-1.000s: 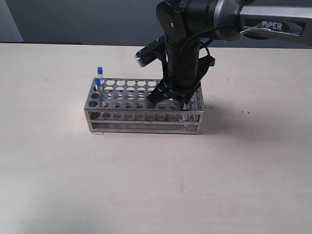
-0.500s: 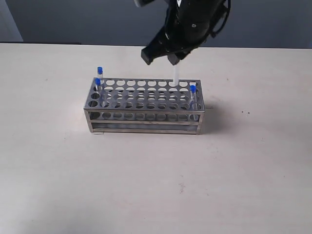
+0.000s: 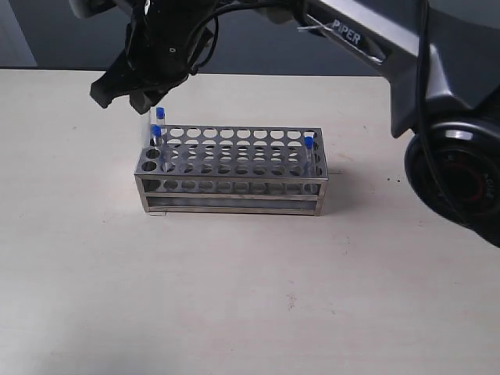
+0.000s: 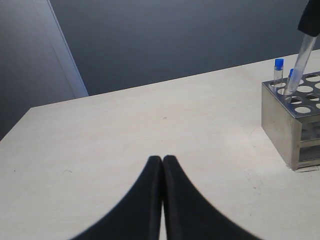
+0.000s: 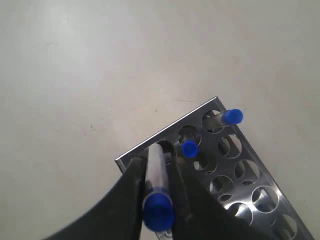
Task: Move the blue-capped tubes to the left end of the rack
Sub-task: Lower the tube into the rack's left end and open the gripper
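Note:
The shiny steel rack stands mid-table. Two blue-capped tubes sit in holes at its left end, and a third stands at the right end. My right gripper has reached across to the rack's left end, shut on a fourth tube. That tube hangs between the fingers with its cap toward the camera, its lower end by the hole next to those two tubes. My left gripper is shut and empty, low over bare table, well away from the rack.
The right arm's dark links stretch over the back of the table, and its base is at the right edge. A dark wall lies behind the table's far edge.
The right gripper lifted a tube out of the rack's right end and carried it leftwards to above the left end. One tube stays at the right end.

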{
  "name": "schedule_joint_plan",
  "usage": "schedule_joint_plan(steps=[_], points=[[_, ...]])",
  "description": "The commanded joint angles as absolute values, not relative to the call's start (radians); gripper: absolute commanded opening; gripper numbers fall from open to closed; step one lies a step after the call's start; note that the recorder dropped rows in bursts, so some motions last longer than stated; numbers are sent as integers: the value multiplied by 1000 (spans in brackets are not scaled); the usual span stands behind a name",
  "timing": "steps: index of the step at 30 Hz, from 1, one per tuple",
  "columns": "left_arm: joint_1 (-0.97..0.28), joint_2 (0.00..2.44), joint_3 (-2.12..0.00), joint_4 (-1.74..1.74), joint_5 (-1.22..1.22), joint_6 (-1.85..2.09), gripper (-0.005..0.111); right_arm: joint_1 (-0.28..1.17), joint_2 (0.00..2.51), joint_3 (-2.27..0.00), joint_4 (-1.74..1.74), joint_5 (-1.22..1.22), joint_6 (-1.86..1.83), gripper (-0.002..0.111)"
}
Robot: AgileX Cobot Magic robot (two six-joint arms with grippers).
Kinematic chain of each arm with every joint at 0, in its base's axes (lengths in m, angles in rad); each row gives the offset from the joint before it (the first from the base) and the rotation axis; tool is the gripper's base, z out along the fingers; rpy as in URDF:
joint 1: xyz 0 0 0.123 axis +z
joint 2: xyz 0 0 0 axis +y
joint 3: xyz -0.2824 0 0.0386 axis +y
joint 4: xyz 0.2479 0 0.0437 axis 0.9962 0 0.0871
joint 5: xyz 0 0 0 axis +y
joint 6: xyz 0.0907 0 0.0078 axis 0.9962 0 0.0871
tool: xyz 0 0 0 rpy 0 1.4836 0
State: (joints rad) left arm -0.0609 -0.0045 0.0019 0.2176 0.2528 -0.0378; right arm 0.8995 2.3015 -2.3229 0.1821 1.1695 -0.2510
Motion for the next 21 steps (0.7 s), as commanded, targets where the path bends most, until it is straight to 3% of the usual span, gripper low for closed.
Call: schedule_joint_plan(steps=[1,21], points=[[-64,0,0,222,239,-43,0,898,2323,-2340,184,1181,-258,-1],[-64,0,0,222,239,-43,0,898,2399,-2340,173,1148,-247,-1]])
